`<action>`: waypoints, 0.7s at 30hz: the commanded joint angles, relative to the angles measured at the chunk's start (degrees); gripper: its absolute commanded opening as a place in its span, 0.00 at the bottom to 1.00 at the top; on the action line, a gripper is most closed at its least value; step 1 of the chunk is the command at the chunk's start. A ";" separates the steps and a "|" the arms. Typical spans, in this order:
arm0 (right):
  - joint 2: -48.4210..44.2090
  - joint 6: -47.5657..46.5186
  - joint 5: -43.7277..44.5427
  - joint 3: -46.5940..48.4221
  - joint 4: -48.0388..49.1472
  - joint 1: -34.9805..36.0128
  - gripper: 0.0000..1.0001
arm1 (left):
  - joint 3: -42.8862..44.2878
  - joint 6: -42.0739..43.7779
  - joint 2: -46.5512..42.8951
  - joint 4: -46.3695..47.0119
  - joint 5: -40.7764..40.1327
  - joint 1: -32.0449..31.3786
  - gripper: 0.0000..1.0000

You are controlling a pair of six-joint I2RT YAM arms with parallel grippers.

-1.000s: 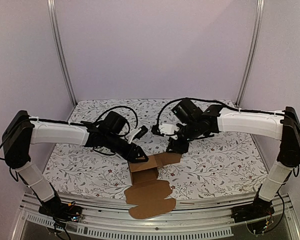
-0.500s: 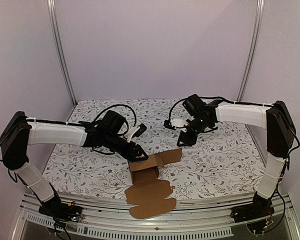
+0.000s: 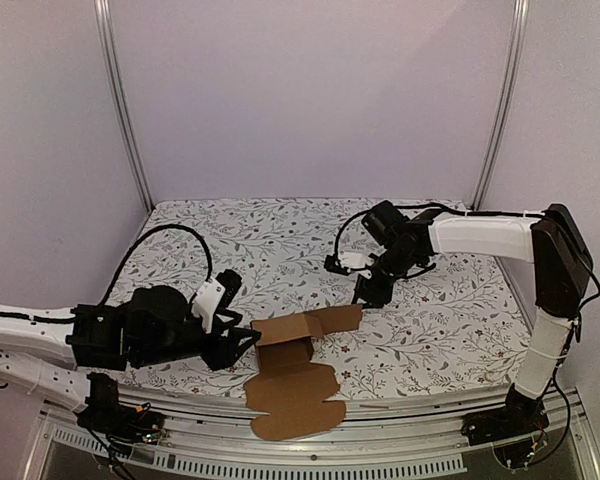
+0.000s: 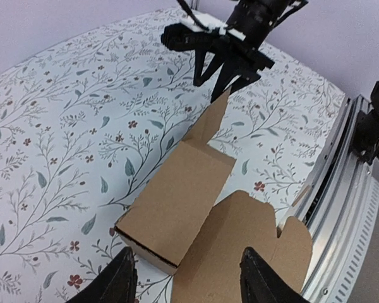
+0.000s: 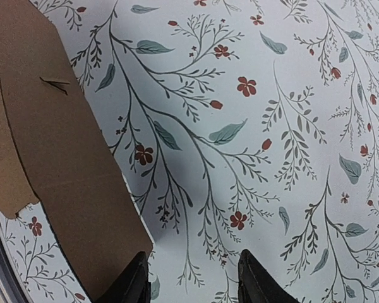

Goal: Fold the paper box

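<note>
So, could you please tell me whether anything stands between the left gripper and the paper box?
Nothing visible does. The left gripper sits open just off the left end of the paper box, and the left wrist view shows only floral tablecloth around that end.

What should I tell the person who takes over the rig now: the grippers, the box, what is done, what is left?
Left gripper: open, holding nothing, at the left end of the paper box.
Right gripper: open, empty, at the tip of the box's far flap.
Box: front middle of the table, between the arms.
Done: body partly raised.
Left: the wide front flap and the far flap are open; fold and close them.
</note>
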 commanded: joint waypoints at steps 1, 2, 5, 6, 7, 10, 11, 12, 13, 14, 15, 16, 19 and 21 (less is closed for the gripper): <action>-1.93 0.55 -1.66 -1.95 -1.11 2.91 0.46 | 0.99 0.20 3.94 -6.13 -14.23 -6.71 0.55; -2.14 0.63 -1.63 -2.40 -1.12 3.24 0.46 | 1.72 1.64 5.29 -6.86 -16.33 -8.80 0.55; -2.35 2.01 -2.24 -3.30 -1.59 3.52 0.46 | 4.29 6.58 9.62 -9.03 -26.67 -16.36 0.54; -2.43 2.62 -2.29 -3.51 -1.74 3.49 0.46 | 5.08 9.11 11.17 -9.11 -29.05 -18.72 0.54; -2.62 3.06 -2.40 -3.57 -2.11 3.49 0.46 | 5.89 12.20 13.06 -9.12 -31.69 -21.01 0.53; -3.02 3.98 -3.21 -3.73 -3.34 3.48 0.47 | 8.41 22.14 19.80 -9.57 -37.88 -25.50 0.50; -3.11 4.21 -3.63 -3.75 -3.61 3.45 0.47 | 9.24 24.68 22.91 -10.00 -39.63 -26.26 0.50; -3.16 4.25 -4.03 -3.88 -3.75 3.47 0.47 | 10.05 26.66 25.39 -10.61 -41.73 -26.68 0.49; -3.23 4.38 -4.25 -3.97 -3.79 3.48 0.47 | 10.88 28.14 27.17 -11.36 -42.97 -26.81 0.47; -3.09 4.43 -4.38 -3.94 -3.83 3.47 0.47 | 11.33 29.60 28.75 -11.64 -44.04 -26.80 0.46; -3.01 4.44 -4.54 -3.82 -3.91 3.56 0.47 | 11.65 30.97 29.94 -11.52 -45.00 -26.75 0.45; -2.99 4.51 -4.66 -3.72 -4.04 3.51 0.47 | 11.85 32.05 30.66 -11.31 -45.48 -26.69 0.44; -3.09 4.85 -5.63 -3.50 -4.27 3.52 0.47 | 11.84 33.62 31.60 -10.19 -45.69 -25.45 0.41; -3.16 5.04 -6.09 -3.49 -4.45 3.59 0.48 | 11.49 34.80 32.01 -8.80 -45.93 -24.43 0.40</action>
